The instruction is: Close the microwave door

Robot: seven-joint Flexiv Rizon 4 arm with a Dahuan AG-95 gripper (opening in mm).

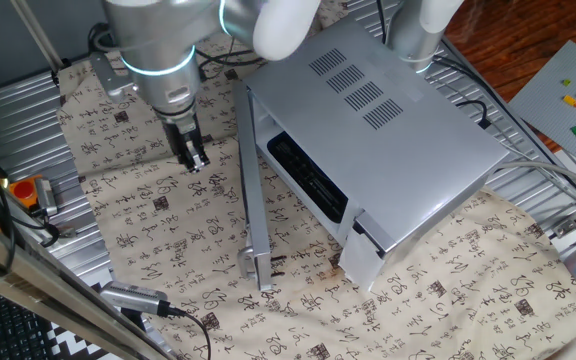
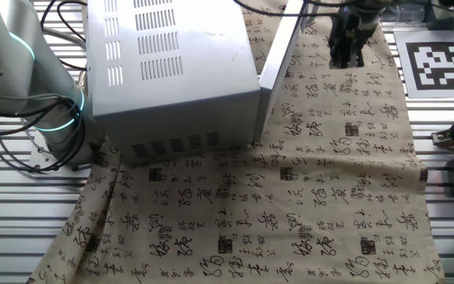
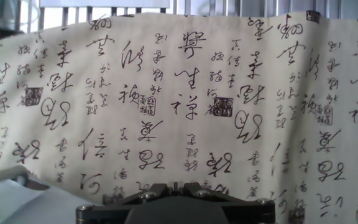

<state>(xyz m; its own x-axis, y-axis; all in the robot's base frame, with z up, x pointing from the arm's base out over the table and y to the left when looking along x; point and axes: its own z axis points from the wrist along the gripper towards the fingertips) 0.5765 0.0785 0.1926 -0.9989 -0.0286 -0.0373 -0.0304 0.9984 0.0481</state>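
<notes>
On the worktop (image 1: 438, 300): calligraphy-print cloth (image 2: 290, 205) spread under everything, corrugated metal showing round its edges
Microwave (image 1: 388, 130): silver-grey box set at an angle on the cloth, four groups of vent slots on top, dark cavity facing the open cloth
Microwave door (image 1: 252, 185): swung partly open, standing on edge, at a sharp angle to the oven front; hinged at the far corner, small dark handle bracket at the free near end
Door's long axis: running from the hinge out across the cloth toward the near edge in one fixed view; broad outer face turned toward the arm
Gripper (image 1: 193, 155): hanging well above bare cloth, pointed straight down, near the door's outer face but apart from it
Fingers: appearing drawn close together and holding nothing in the fixed views; tips too small to be sure, and barely in frame in the hand view
Key relation: door lying sideways from the fingers, on the microwave's side, with its length across the line of push; fingers level with the hinge half, not the free end
Hand view: only cloth below, a pale grey edge at lower left, no door between the tips
Judged next: sideways push on the outer face, better further toward the handle end for leverage
</notes>
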